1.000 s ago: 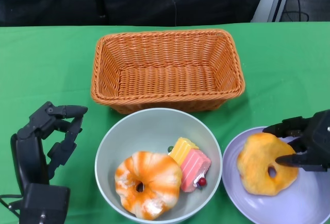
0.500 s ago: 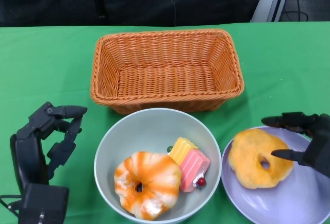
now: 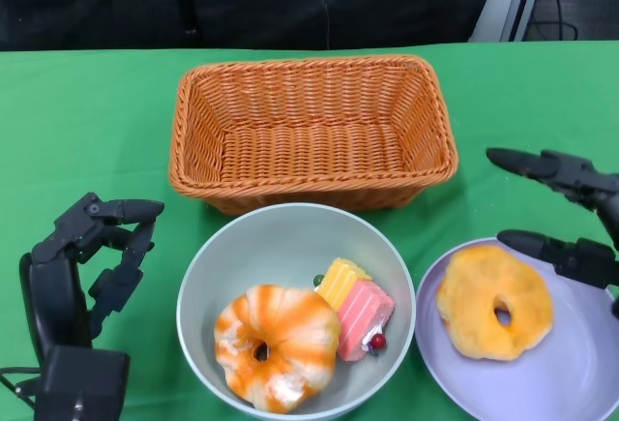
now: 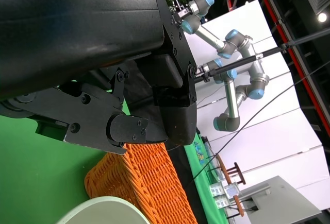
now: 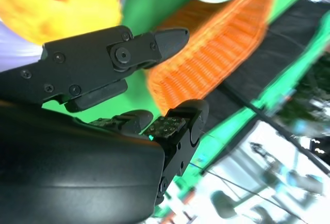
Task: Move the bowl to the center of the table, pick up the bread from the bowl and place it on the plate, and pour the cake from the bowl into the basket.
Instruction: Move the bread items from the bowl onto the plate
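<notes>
A pale grey-green bowl (image 3: 290,237) sits near the table's front middle, holding an orange-and-white glazed ring of bread (image 3: 276,345) and a yellow and pink cake slice (image 3: 356,307). A golden ring of bread (image 3: 493,302) lies on the lilac plate (image 3: 571,373) at the front right. My right hand (image 3: 566,218) hovers just beyond and above that bread, fingers spread, holding nothing. My left hand (image 3: 87,256) stands empty left of the bowl with fingers closed. The orange wicker basket (image 3: 311,131) is behind the bowl.
The green tablecloth (image 3: 87,131) runs to a dark backdrop at the far edge. In the left wrist view, the basket (image 4: 149,193) and the bowl rim (image 4: 103,211) show beyond my fingers (image 4: 129,131); robot arms stand in the background.
My right hand has let go of the golden bread, which now lies on the plate, and has lifted away toward the far right with fingers spread. The left hand has not moved.
</notes>
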Robot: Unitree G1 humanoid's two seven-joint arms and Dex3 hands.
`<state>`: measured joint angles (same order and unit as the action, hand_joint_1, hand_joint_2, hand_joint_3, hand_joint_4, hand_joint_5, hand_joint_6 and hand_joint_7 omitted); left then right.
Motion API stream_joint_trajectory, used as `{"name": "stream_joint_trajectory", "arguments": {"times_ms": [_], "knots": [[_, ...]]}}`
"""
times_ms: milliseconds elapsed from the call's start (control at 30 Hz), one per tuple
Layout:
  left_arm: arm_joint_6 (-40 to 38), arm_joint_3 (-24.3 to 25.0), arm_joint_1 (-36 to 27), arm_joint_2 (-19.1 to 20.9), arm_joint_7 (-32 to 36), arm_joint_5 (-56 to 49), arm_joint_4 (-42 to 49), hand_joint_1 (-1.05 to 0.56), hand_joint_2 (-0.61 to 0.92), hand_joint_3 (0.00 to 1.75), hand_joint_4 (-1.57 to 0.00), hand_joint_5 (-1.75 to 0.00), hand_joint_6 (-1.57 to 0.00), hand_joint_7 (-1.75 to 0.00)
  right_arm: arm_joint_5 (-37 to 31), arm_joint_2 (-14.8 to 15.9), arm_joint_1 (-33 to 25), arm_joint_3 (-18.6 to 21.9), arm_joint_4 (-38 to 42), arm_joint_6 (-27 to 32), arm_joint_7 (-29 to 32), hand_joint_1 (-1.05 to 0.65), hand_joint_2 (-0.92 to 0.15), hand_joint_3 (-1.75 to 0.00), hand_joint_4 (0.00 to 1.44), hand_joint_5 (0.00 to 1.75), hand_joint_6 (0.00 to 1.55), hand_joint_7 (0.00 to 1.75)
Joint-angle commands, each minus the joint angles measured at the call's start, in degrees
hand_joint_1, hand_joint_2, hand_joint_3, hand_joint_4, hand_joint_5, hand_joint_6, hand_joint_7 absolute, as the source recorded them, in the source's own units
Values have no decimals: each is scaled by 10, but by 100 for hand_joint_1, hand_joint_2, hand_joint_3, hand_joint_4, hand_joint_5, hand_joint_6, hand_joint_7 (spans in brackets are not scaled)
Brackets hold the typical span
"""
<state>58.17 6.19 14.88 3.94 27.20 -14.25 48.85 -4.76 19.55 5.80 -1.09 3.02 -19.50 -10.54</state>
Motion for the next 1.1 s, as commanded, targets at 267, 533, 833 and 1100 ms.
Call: {"name": "stream_joint_trajectory", "arguments": {"times_ms": [267, 533, 833, 1100], "knots": [[5, 1, -5, 12, -16, 6, 8, -18, 92, 25, -80, -132, -92, -76, 78, 4, 12, -20, -69, -28, -118, -49, -86, 0, 79, 14, 70, 4], [2, 0, -7, 11, -18, 3, 7, -18, 92, 25, -80, -129, -92, -76, 78, -11, 54, -58, -61, -48, -169, -53, -85, 0, 82, 16, 75, 4], [3, -1, -4, 11, -21, 4, 13, -18, 92, 25, -81, -127, -92, -76, 79, -26, 90, -90, -27, -88, -208, -57, -84, 0, 79, 17, 77, 3], [-3, -1, -3, 10, -16, -2, 14, -19, 92, 25, -82, -127, -92, -78, 74, -30, 113, -104, 9, -168, -234, -59, -86, -1, 77, 18, 76, 1]]}}
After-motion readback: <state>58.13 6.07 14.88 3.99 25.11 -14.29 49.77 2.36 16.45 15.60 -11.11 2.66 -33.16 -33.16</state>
